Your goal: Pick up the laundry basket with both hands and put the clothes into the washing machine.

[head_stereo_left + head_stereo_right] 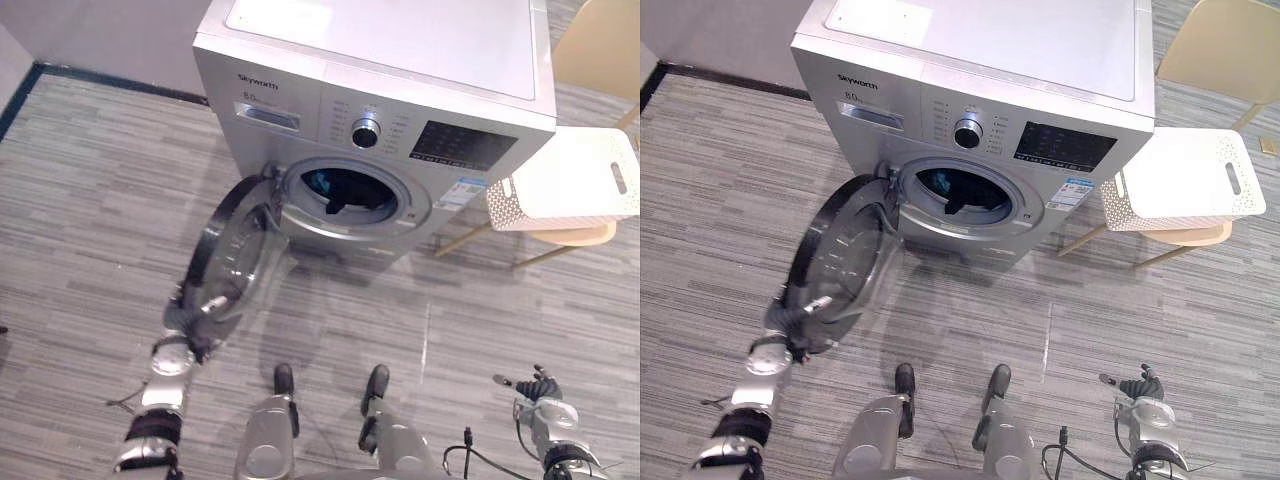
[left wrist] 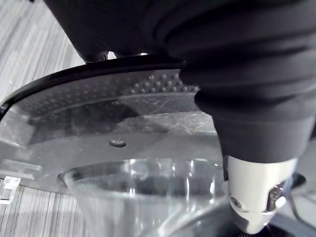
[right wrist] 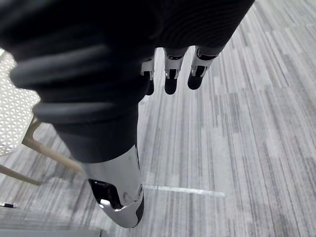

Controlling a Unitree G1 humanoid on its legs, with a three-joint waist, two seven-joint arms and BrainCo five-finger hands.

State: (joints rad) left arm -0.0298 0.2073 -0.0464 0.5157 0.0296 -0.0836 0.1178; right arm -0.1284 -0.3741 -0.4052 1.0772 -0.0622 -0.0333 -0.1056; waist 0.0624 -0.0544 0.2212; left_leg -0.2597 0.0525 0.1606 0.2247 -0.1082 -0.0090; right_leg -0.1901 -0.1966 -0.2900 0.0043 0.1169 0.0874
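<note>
I have the washing machine (image 1: 400, 60) straight ahead, its door (image 1: 235, 255) swung open to my left, clothes (image 1: 345, 190) inside the drum. The laundry basket (image 1: 560, 180) sits on a chair (image 1: 585, 236) just right of the machine. My left hand (image 1: 192, 338) is at the door's lower edge. My right hand (image 1: 535, 388) hangs over the floor (image 1: 90, 200), far right.

The open door (image 1: 232, 262) has the left hand (image 1: 196, 340) in view at its rim

Silver-grey washing machine (image 1: 300, 90), white basket (image 1: 560, 185) w/ perforated lattice, grey streaked floor (image 1: 90, 200), dark + blue clothes (image 1: 345, 190).
</note>
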